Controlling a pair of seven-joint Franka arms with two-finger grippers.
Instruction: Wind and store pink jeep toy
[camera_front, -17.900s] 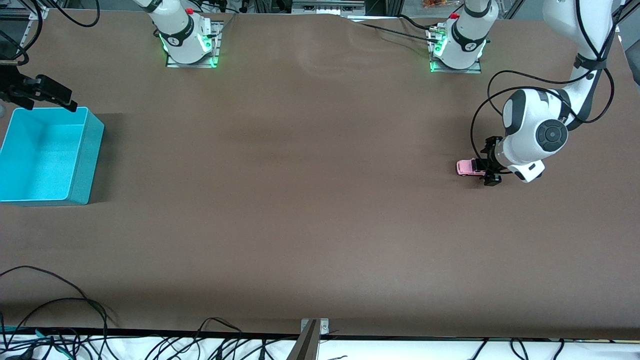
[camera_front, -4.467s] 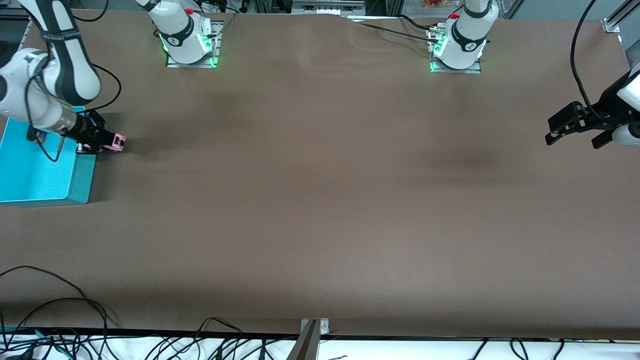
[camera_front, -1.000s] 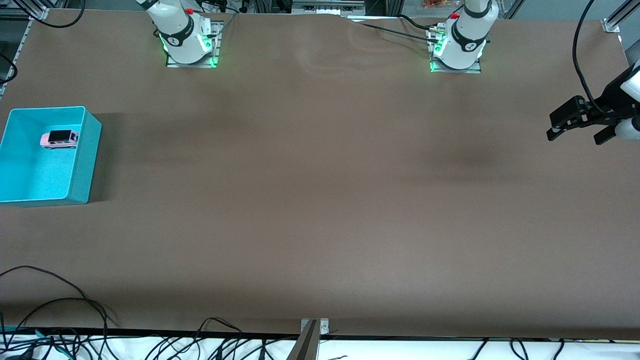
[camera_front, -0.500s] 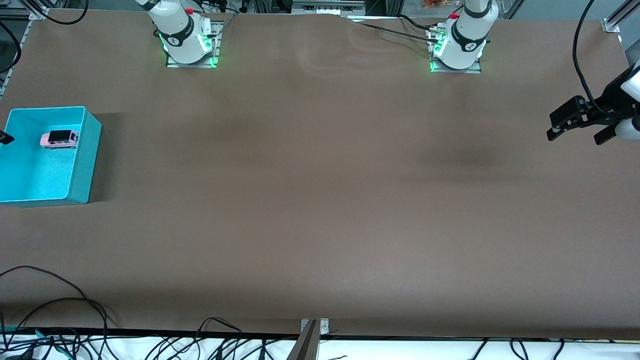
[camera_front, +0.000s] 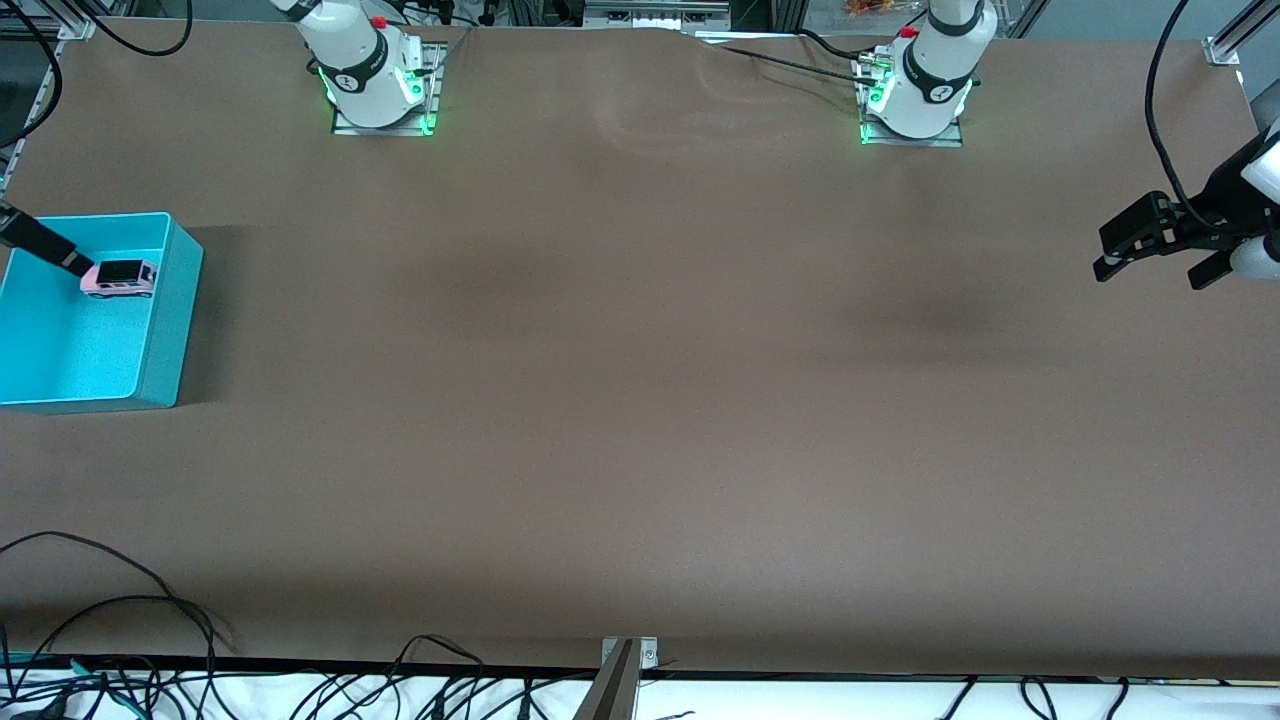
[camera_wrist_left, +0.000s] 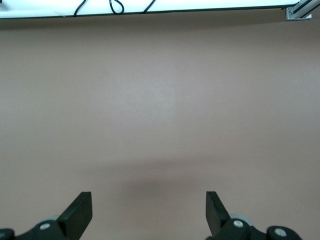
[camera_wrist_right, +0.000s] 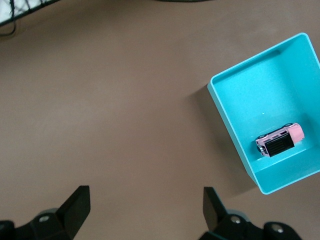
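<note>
Moved: my right gripper (camera_wrist_right: 145, 212), spread and empty, now rises above the right arm's table end. Stored: small boxy pink jeep toy with black roof (camera_front: 119, 277) in the rectangular turquoise plastic bin (camera_front: 170, 330). Waiting: left gripper (camera_wrist_left: 148, 212), spread, over the left arm's table edge.

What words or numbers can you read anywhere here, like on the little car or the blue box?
None can be read.
pink jeep toy: no writing shows on it.
turquoise bin: plain walls, no label.
Round marks on the two arm bases: too small to read.
left end effector and right end effector: open, no markings show.
</note>
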